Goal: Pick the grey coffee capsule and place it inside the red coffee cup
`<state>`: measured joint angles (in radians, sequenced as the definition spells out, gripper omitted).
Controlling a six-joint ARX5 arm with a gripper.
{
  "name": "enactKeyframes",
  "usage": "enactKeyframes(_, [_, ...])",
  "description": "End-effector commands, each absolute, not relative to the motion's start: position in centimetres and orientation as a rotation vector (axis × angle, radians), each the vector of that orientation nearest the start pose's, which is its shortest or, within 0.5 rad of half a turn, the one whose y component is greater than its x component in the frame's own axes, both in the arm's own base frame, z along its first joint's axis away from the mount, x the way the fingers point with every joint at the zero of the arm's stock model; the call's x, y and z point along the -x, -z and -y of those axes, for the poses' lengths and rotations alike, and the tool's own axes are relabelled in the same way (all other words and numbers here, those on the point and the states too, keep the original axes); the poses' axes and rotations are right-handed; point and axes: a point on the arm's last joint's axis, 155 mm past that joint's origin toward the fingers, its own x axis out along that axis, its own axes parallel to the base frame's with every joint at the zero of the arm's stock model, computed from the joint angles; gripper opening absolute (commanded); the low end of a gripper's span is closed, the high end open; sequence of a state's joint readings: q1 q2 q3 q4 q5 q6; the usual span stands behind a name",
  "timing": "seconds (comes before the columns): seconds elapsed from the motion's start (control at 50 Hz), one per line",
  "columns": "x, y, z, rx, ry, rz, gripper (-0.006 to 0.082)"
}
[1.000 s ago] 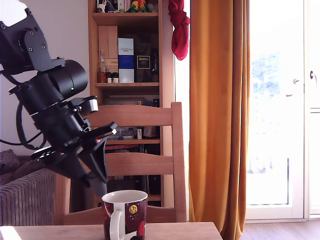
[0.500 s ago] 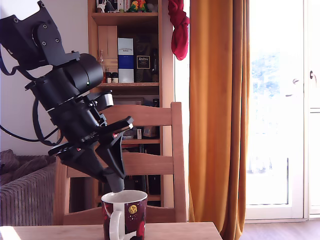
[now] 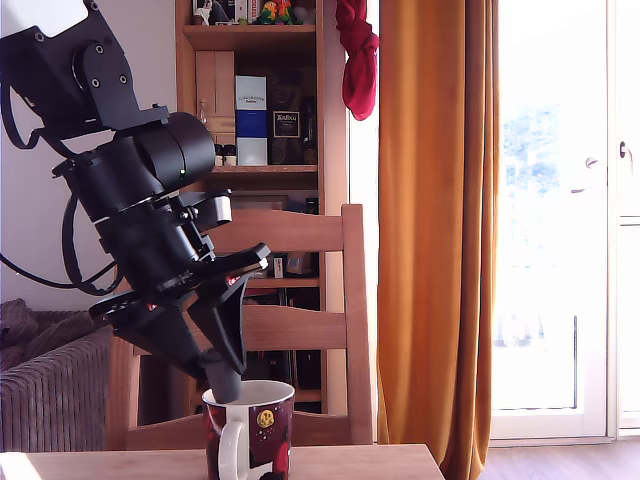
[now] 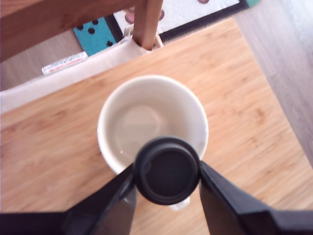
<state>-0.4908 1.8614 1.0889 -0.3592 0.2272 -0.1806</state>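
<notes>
Placement stage. The gripper [image 4: 167, 171], its fingers [image 4: 117, 200] pinching the grey coffee capsule [image 4: 167, 170] from both sides, hangs at the rim of the red coffee cup [image 4: 117, 110], low centre of the wrist frame. The capsule overlaps the cup's near rim, likely so that it drops inside. In the exterior frame's lower left, the fingertips meet the cup [image 3: 268, 430] mouth on the wooden table [image 4: 244, 88].

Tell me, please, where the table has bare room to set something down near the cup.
Bare wood lies all around the red coffee cup on the table, widest toward the floor-side edge. It is crowded over the cup, where the gripper holds the grey coffee capsule.
</notes>
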Motion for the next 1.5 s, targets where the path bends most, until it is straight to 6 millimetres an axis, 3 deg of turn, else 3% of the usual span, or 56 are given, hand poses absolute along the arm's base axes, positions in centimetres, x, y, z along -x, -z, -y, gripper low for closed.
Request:
enactKeyframes(0.0, [-35.2, -0.8, 23.7, 0.004, 0.537, -1.183, 0.0473])
enactKeyframes(0.12, [-35.1, -0.7, 23.7, 0.005, 0.536, -1.187, 0.0468])
enactKeyframes(0.18, [-35.2, -0.7, 23.7, 0.005, 0.537, -1.185, 0.0424])
enactKeyframes(0.22, [-35.3, -0.9, 23.7, 0.005, 0.537, -1.182, 0.0346])
enactKeyframes(0.34, [-36.1, -2.1, 23.9, 0.0, 0.55, -1.142, -0.0034])
enactKeyframes(0.54, [-38.0, -6.6, 22.3, -0.083, 0.487, -0.991, -0.002])
enactKeyframes(0.84, [-38.9, -12.2, 17.0, -0.169, 0.359, -0.871, -0.002])
enactKeyframes(1.16, [-38.8, -14.1, 10.8, -0.146, 0.268, -0.822, -0.002])
enactKeyframes(1.48, [-37.0, -14.5, 5.0, -0.076, 0.171, -0.741, -0.002])
